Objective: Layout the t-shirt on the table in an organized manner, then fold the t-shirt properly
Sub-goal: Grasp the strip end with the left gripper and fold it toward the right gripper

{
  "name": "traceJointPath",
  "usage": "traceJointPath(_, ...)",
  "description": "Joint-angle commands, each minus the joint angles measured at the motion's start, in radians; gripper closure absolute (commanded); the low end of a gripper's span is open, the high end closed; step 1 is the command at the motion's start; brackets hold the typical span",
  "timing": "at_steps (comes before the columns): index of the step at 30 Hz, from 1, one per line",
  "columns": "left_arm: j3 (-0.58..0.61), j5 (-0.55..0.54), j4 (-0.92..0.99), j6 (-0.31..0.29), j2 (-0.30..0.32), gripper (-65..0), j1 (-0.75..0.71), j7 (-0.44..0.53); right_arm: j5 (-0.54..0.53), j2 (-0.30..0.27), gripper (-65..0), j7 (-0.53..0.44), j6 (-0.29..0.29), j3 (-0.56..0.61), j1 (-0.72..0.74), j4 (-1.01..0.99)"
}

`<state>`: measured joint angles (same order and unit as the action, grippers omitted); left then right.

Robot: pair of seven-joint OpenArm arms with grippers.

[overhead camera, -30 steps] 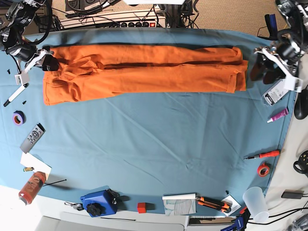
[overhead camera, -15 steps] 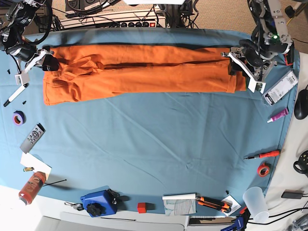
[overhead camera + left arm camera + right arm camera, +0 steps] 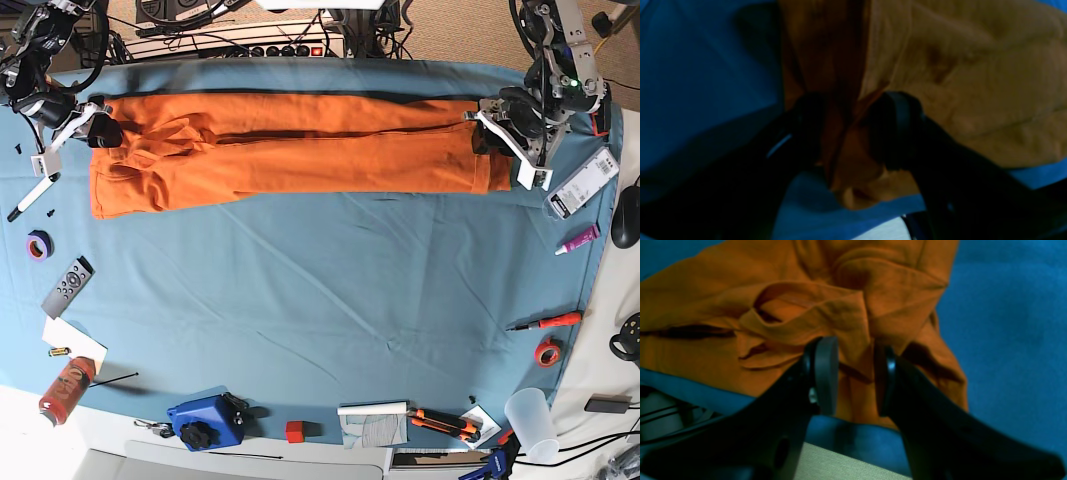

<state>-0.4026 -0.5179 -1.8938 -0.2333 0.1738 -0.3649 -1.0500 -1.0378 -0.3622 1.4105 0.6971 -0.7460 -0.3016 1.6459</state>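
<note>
The orange t-shirt (image 3: 300, 150) lies folded into a long strip across the far side of the table (image 3: 320, 300). In the base view my left gripper (image 3: 487, 138) is over the strip's right end and my right gripper (image 3: 100, 130) on its left end. The left wrist view shows the left gripper (image 3: 848, 133) open, its dark fingers (image 3: 893, 130) astride a raised fold of the t-shirt (image 3: 973, 83). In the right wrist view the right gripper (image 3: 855, 376) is open too, its pads (image 3: 825, 373) apart over rumpled t-shirt cloth (image 3: 840, 290) near the table's edge.
A white box (image 3: 582, 182), pink marker (image 3: 578, 240), screwdriver (image 3: 545, 322) and red tape (image 3: 547, 352) line the right edge. A purple tape roll (image 3: 39, 244), a remote (image 3: 68, 286) and an orange can (image 3: 65, 390) lie at left. A blue device (image 3: 205, 422) and plastic cup (image 3: 530, 425) stand in front.
My left arm has swung in from the table's right edge onto the t-shirt's right end and is still moving. The right arm and the shirt's left end have not moved.
</note>
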Motion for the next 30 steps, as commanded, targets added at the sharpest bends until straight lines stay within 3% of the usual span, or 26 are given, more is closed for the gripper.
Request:
traceJointPath(1, 0.003, -0.024, 0.013, 0.000, 0.002, -30.2, -0.014, -0.108, -0.016, -0.021, -18.5, -0.014, 0.001, -0.010, 0.005, 0.016)
traceJointPath(5, 0.003, -0.185, 0.013, -0.075, 0.001, -29.7, -0.021, -0.170, -0.016, -0.021, -18.5, -0.014, 0.001, -0.010, 0.005, 0.016)
traceJointPath(10, 0.003, -0.267, 0.013, -0.109, 0.001, -27.7, -0.020, -0.182, -0.016, -0.020, -18.5, -0.014, 0.001, -0.010, 0.005, 0.016)
traceJointPath(13, 0.003, -0.262, 0.013, -0.108, 0.001, -19.4, -0.019, -0.156, -0.016, -0.020, -18.5, -0.014, 0.001, -0.010, 0.005, 0.016)
traceJointPath(17, 0.003, -0.206, 0.013, -0.101, 0.001, 0.0, -0.006, -0.125, -0.016, -0.020, -18.5, -0.014, 0.001, -0.010, 0.005, 0.016)
traceJointPath(26, -0.062, -0.125, 0.013, -0.100, 0.015, 0.0, 0.087, -0.119, -0.020, -0.020, -18.5, -0.042, 0.001, -0.026, 0.028, 0.016)
traceJointPath(30, -0.144, -0.126, 0.013, -0.106, 0.068, 0.0, 0.099, -0.104, -0.020, -0.020, -18.5, -0.042, 0.001, -0.078, 0.087, 0.016)
